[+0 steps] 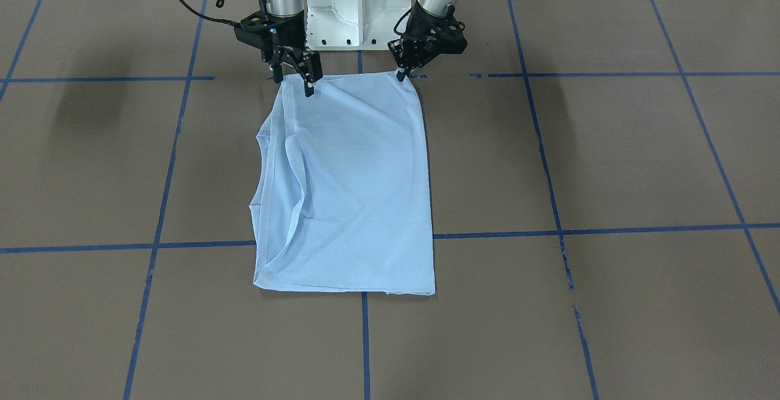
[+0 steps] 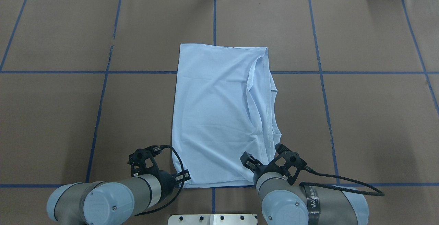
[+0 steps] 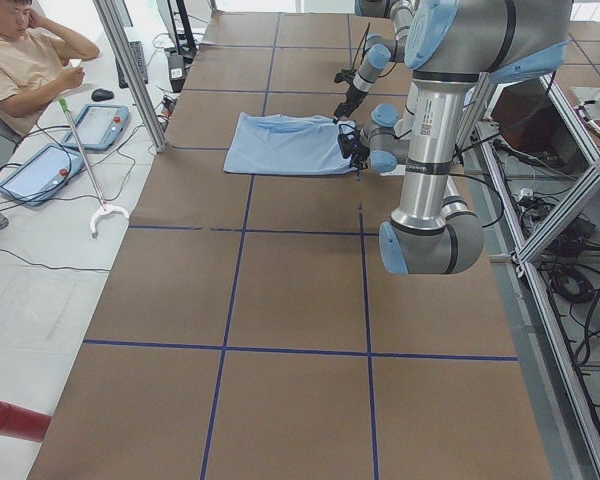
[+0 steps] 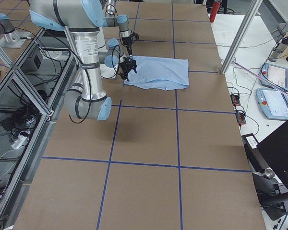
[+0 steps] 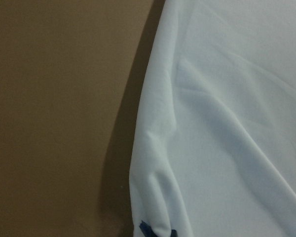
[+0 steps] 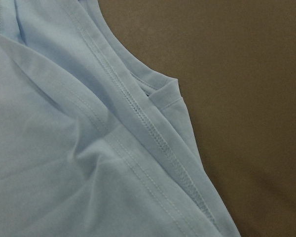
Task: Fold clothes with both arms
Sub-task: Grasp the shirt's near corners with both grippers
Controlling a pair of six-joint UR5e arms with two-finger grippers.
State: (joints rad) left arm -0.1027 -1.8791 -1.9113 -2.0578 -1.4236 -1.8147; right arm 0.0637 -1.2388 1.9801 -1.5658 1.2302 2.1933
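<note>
Light blue T-shirt (image 1: 359, 186) lies flat on the brown surface (image 1: 609, 162), folded lengthwise into a tall rectangle straight ahead of the white pedestal base (image 1: 358, 3). The short edge closest to the robot lies along a blue tape line (image 1: 109, 78), and the opposite edge lies beyond the next cross line. The long side on the robot's left is a clean, straight fold. The side on the robot's right is looser, with layered cloth bulging out past the rectangle. The right wrist view shows this side close up as stitched hems (image 6: 153, 133) overlapping one another.

Both arms reach down to the edge nearest the robot, one at each corner. The right end effector (image 1: 294, 83) is released: its two black fingers stand spread apart, with the tips low at the cloth by that corner. The left end effector (image 1: 401, 74) comes down at the other corner. In the front-facing view its fingers narrow to a point right at the corner, clamping the fabric. The left wrist view shows the shirt's side edge, bare brown surface beside it, and dark fingertips on the cloth at the bottom. In the overhead view both sets of black fingers are visible.

In the exterior left view, a person (image 3: 25, 60) sits at a white side table beyond the surface's far edge.
</note>
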